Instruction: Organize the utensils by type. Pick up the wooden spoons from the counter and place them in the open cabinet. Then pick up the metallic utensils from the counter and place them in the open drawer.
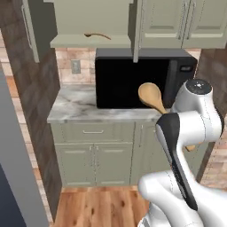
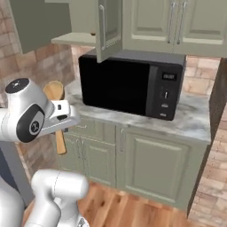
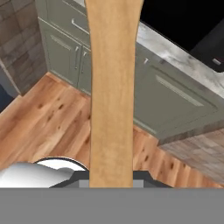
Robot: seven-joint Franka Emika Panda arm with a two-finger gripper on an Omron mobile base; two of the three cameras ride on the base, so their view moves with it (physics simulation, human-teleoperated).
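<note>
At the centre right of the left base view, the gripper [image 1: 170, 116] is clenched on the big spoon [image 1: 152, 97], held off the counter [image 1: 73, 106], and lifting it to the cabinet [image 1: 91, 41] risks knocking the open door [image 2: 107, 27] or microwave [image 1: 133, 80].

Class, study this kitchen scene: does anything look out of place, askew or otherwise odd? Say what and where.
One thing stands out: the big wooden spoon is off the counter, held in the gripper in mid-air before the microwave, bowl up and tilted. A slim wooden spoon already lies on the open cabinet's shelf. Nothing looks spilled or damaged.
</note>
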